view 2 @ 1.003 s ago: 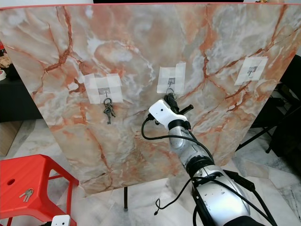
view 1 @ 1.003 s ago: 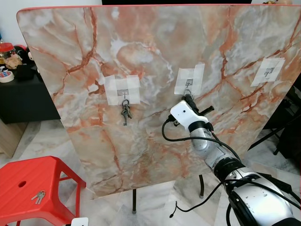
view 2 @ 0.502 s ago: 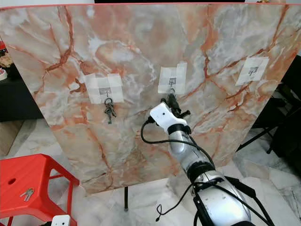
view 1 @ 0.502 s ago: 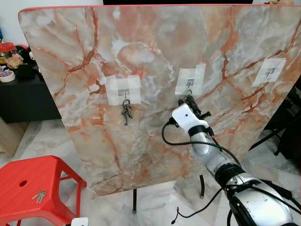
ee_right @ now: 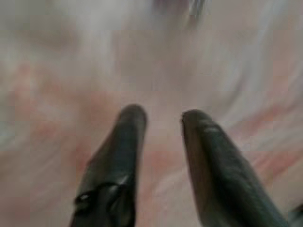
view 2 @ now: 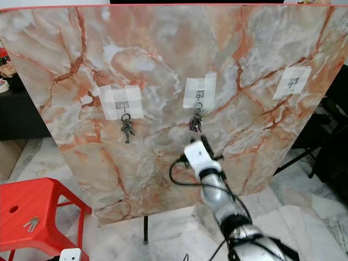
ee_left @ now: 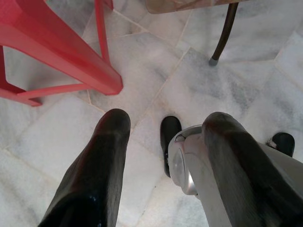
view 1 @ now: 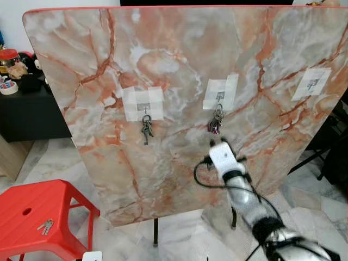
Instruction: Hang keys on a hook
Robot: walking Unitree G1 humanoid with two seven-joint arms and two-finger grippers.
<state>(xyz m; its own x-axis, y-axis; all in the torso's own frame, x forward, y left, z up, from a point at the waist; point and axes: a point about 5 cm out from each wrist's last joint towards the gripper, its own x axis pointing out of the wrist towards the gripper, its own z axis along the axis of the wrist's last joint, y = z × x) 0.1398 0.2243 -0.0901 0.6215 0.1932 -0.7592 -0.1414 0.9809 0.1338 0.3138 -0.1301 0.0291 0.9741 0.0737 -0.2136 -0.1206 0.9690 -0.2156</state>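
Though blurred, right gripper point(ee_right: 161, 123) empty

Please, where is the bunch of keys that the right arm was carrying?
In the left eye view the keys hang on the middle hook of the marble board, just above the right gripper, which is open.

Head stereo pair looks forward and slightly down, mid-range, at an upright pink-orange marble-pattern board point(view 1: 163, 70); both eyes share it and the red plastic stool point(view 2: 32, 212). Left wrist camera points down, close above the grey-veined white marble floor point(ee_left: 265, 71). Right wrist camera faces the board close-up, blurred.
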